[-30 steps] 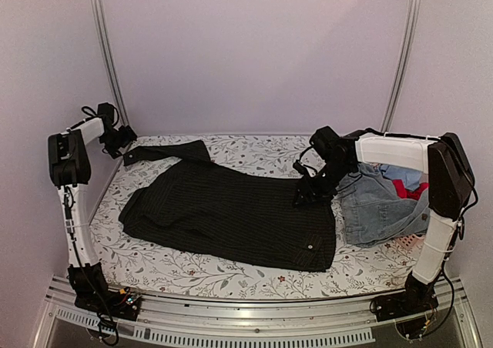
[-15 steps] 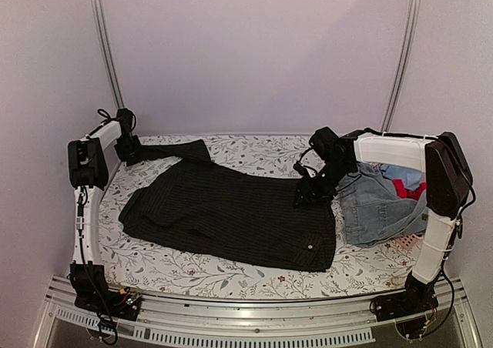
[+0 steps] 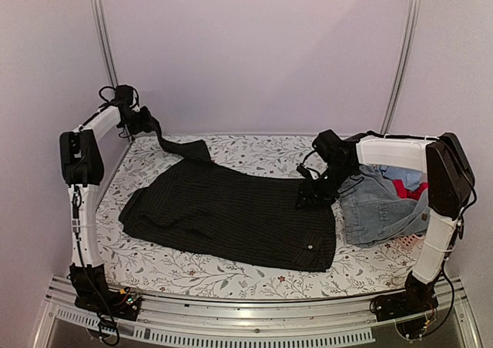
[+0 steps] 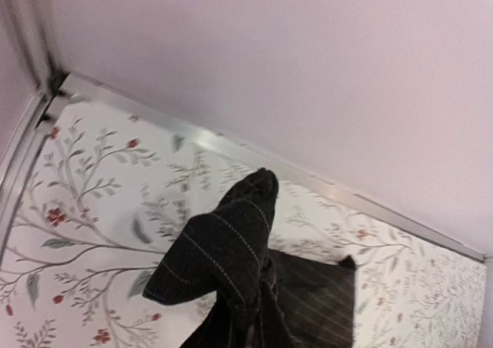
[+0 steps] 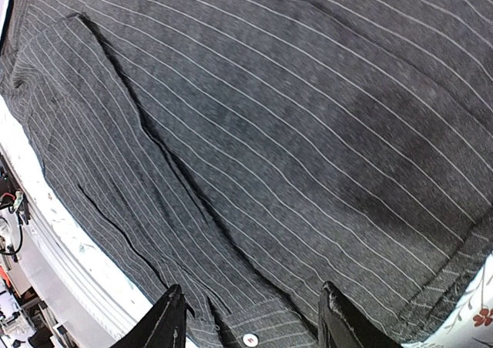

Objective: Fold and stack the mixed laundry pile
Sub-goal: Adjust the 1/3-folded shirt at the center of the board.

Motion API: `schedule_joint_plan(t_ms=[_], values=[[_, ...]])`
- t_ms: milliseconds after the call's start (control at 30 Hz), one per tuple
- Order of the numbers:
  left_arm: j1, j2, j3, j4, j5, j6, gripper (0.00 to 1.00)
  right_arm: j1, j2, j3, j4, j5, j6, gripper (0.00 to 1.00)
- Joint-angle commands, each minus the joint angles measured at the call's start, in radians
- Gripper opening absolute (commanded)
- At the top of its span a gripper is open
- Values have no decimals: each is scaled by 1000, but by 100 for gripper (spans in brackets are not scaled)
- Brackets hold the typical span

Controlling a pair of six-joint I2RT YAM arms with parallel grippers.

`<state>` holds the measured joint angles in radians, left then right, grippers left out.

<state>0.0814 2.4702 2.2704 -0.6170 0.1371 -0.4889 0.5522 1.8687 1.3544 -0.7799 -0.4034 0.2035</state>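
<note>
From above, your left claw [image 3: 141,121] pinched the end of a sleeve [image 3: 176,146] of the black pinstriped shirt [image 3: 231,213] and held it lifted at the far left corner. The rest of the shirt lay spread over the middle of the flowered surface [image 3: 254,152]. Your right claw [image 3: 306,196] sat low at the shirt's right edge. Just beside it, the denim pieces [image 3: 377,205] were heaped at the right side, with a red garment [image 3: 402,188] and a pale blue garment [image 3: 399,172] showing behind them.

From your left wrist, the sleeve [image 4: 231,244] was bunched and draped over the claw, hiding its fingers; the surface [image 4: 85,186] lay below and a pale wall [image 4: 308,71] stood behind.

From your right wrist, the fingertips [image 5: 168,321] stood spread apart over the striped cloth [image 5: 269,132], gripping nothing. A white button [image 5: 248,339] lay between them; whether they touched the fabric, you could not tell.
</note>
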Motion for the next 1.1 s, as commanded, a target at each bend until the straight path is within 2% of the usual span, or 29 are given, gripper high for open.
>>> schedule_joint_plan(t_ms=[0,133,167,200,267,367,400,433,600,667,767,933,1000,1067], values=[[-195,-135,31,274,277,-58,0,-29,-73,-44,39,-23,16,57],[-418,-71,71,455,411,-81,0,-46,-109,-64,51,-32,16,57],[-461,-50,67,517,460,-101,8,-49,-114,-69,53,-31,16,57],[-505,-25,67,574,509,-118,23,-53,-121,-75,54,-31,14,57],[-579,18,82,601,517,-123,52,-59,-130,-84,55,-29,10,57],[-639,47,107,556,468,-85,79,-63,-140,-97,59,-30,11,57],[-638,43,105,540,460,-79,94,-63,-141,-100,61,-30,11,57],[-635,35,107,497,433,-62,99,-63,-141,-103,65,-31,11,58],[-542,-54,66,352,293,-27,100,-63,-119,-106,101,-59,18,57],[-493,-103,4,272,238,-11,100,-63,-100,-97,119,-73,21,57],[-435,-211,-157,184,134,89,100,-60,-64,-78,141,-78,29,57],[-328,-333,-416,53,115,189,100,-53,16,-27,141,-75,20,57],[-313,-393,-540,40,65,245,100,-43,45,1,133,-69,7,57],[-306,-465,-650,78,85,297,100,-35,85,22,123,-67,-6,57]])
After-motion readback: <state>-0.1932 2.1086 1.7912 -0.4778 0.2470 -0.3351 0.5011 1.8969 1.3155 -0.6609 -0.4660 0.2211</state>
